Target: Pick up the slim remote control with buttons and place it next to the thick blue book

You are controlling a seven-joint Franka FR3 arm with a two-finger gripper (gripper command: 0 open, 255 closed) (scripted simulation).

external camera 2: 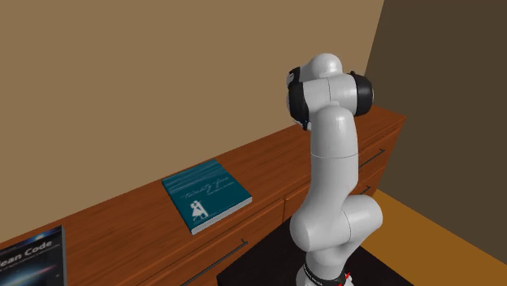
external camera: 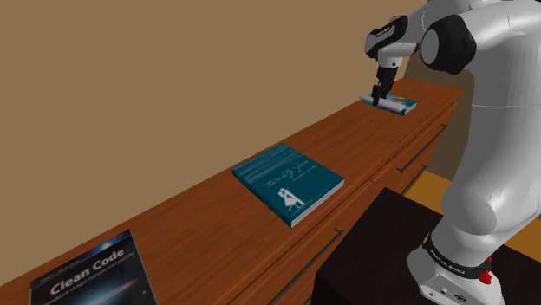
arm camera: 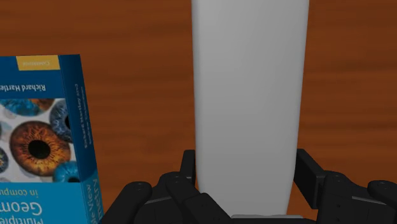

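Two black fingers (arm camera: 310, 170) of the gripper (external camera: 380, 94), parted just to its width, clasp the plain pale remote (arm camera: 249, 95) low over the wooden sideboard (external camera: 199, 225), just beside the thick blue book (arm camera: 44, 127). Placement looks nearly complete; next comes settling it flat, opening and lifting clear.

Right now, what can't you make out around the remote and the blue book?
- Wrist view: the remote control runs past the picture's edge; the gripper covers its near end; buttons unreadable.
- Wrist view: the blue book is cut by the edge, its title incomplete.
- Shoulder view: too small to tell whether the remote control rests on the wooden top.
- Second exterior view: the arm blocks that end of the top.
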